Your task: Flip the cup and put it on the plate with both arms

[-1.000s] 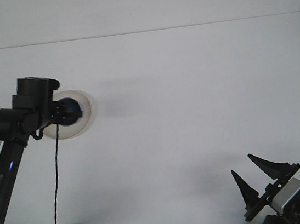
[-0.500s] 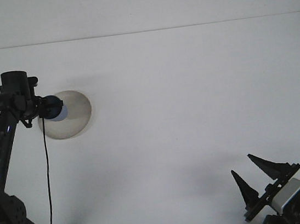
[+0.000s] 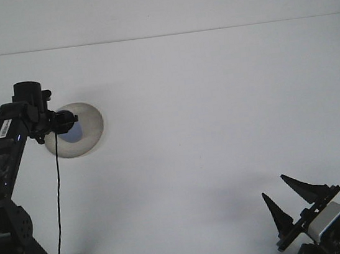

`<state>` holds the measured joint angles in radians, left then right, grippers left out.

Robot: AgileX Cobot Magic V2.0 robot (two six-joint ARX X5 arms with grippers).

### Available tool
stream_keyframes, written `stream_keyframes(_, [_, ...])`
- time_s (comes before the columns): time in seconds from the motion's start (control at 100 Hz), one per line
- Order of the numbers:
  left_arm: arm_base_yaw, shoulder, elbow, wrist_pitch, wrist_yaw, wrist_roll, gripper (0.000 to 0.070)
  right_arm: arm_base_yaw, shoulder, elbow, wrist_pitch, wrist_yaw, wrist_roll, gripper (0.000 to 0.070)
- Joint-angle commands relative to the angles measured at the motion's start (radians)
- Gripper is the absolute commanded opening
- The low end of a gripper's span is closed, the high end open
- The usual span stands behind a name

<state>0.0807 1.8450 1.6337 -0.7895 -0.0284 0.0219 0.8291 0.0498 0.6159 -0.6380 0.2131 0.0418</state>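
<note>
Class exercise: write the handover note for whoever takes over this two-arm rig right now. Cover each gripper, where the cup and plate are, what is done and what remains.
Left gripper: over the plate's left side, at the cup; its fingers are hidden from this view.
Right gripper: open, empty, parked at the near right corner of the table.
Plate: far left of the table.
Cup: dark blue, over the plate; whether it rests there or is held cannot be told.
Done: cup brought to the plate.
Left: confirm it stands flipped and released, then withdraw the left arm.
</note>
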Motion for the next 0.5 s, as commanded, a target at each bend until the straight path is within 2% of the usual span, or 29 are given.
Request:
stream_keyframes(0.0, [-0.002, 0.026, 0.038, -0.005, 0.003, -0.032, 0.0548, 0.008, 0.002, 0.002, 0.009, 0.002, 0.007, 0.0424])
stream_keyframes(0.23, [-0.003, 0.022, 0.158, -0.109, 0.065, -0.058, 0.0545, 0.008, 0.002, 0.002, 0.009, 0.002, 0.006, 0.0424])
stream_keyframes(0.33, [-0.003, -0.012, 0.215, -0.163, 0.066, -0.062, 0.0545, 0.008, 0.002, 0.002, 0.009, 0.002, 0.006, 0.0424])
stream_keyframes(0.49, [-0.012, -0.174, 0.222, -0.149, 0.066, -0.087, 0.0545, 0.008, 0.002, 0.002, 0.01, 0.002, 0.006, 0.0424])
